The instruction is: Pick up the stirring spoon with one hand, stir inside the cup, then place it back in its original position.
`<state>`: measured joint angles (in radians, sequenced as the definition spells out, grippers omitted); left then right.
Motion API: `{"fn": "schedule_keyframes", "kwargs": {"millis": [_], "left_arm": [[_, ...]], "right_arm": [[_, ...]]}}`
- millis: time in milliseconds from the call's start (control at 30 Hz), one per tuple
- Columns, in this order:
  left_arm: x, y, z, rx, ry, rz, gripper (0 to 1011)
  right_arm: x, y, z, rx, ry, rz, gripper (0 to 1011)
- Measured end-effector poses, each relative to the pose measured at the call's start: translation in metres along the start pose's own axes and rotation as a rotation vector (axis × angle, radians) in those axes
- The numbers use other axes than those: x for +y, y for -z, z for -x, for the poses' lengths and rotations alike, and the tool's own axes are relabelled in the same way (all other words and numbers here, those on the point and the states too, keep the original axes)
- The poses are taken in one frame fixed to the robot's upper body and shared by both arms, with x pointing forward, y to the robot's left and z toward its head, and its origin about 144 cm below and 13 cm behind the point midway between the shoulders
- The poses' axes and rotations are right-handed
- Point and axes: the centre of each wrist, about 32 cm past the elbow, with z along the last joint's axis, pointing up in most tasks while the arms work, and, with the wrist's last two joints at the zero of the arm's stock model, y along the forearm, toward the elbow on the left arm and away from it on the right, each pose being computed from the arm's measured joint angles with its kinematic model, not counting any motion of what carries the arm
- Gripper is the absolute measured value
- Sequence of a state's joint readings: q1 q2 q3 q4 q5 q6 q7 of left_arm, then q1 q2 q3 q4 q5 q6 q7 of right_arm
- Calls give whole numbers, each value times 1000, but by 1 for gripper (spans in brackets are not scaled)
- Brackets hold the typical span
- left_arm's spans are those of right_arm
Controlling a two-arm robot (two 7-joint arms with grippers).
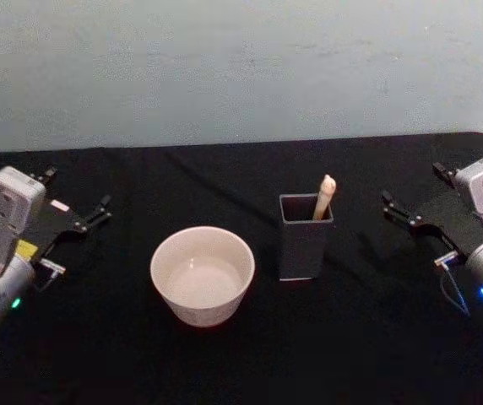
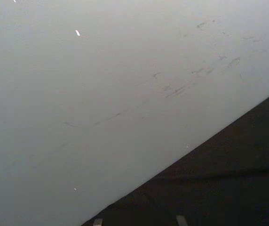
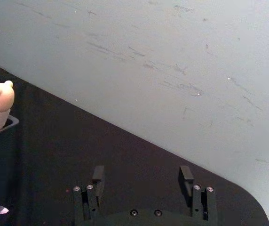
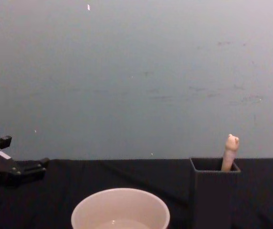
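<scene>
Left end effector (image 1: 77, 190): spread, near the desk (image 1: 368, 346) edge.
Right end effector (image 1: 410, 184): spread; bare desk lies to its left.
Stirring spoon (image 1: 325, 194): stood in holder box (image 1: 302, 249), left of right end effector.
Cup (image 1: 202, 274): between left end effector and holder box.

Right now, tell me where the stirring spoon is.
In the head view the spoon stands handle-up in the dark grey holder, just right of the cream cup, with the right tool farther right, apart from it.
</scene>
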<state>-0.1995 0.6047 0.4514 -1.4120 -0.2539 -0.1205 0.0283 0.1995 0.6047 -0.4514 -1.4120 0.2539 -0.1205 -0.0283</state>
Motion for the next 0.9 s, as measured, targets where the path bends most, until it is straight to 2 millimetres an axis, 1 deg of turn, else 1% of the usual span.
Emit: {"fn": "schedule_keyframes", "kwargs": {"millis": [900], "left_arm": [[0, 0, 0, 0, 0, 0, 1001]], "right_arm": [[-2, -2, -1, 19, -13, -9, 1000]]}}
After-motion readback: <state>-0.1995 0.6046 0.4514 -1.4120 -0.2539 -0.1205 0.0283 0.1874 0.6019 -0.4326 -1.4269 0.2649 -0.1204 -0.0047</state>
